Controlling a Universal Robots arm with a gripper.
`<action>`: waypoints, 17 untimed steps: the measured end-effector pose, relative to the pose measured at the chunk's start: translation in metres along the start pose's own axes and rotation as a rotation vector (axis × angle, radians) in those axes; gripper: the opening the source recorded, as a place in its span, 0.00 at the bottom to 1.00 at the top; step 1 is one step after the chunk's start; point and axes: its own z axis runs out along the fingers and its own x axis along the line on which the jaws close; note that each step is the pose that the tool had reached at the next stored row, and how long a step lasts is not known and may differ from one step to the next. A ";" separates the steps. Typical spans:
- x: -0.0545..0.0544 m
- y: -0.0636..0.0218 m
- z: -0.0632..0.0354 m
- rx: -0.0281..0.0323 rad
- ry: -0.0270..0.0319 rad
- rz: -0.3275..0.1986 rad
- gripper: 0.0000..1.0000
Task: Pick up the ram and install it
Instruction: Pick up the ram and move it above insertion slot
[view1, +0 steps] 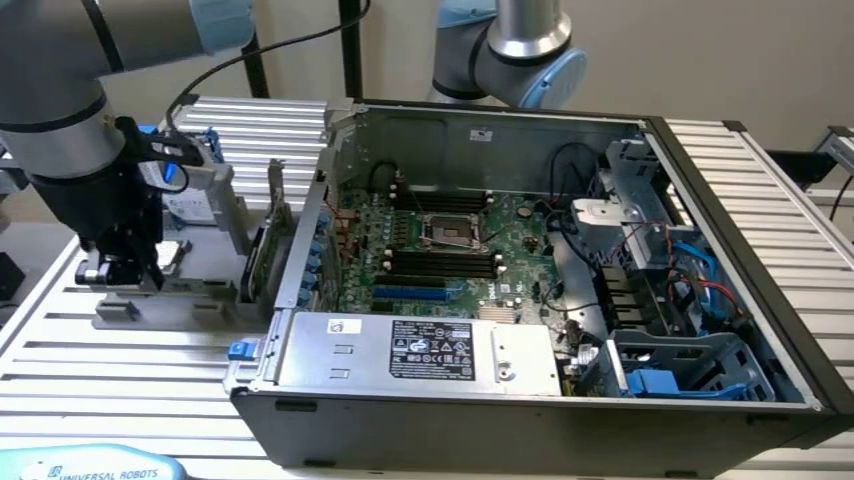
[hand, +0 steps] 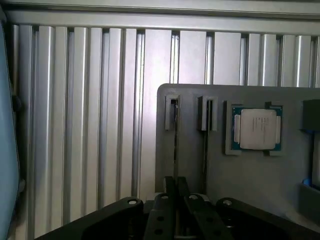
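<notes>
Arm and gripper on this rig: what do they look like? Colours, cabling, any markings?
The arm has silver-grey tubular links, light blue joint caps and a black wrist section, with a black cable looping off it. The gripper is black: flat linkage bars with round pivot pins. I can read no markings on either.

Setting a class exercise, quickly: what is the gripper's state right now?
Gripper: closed on the ram, which stands in the grey holder.

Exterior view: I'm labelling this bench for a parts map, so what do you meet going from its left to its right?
Pincer → upright card → power supply → drive cage.
</notes>
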 end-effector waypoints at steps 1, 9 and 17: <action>0.000 0.0002 -0.0045 0.0000 0.0000 0.000 0.14; 0.000 0.0010 -0.0412 0.0000 0.0000 0.000 0.14; 0.000 -0.0091 -0.0779 0.0000 0.0000 0.000 0.14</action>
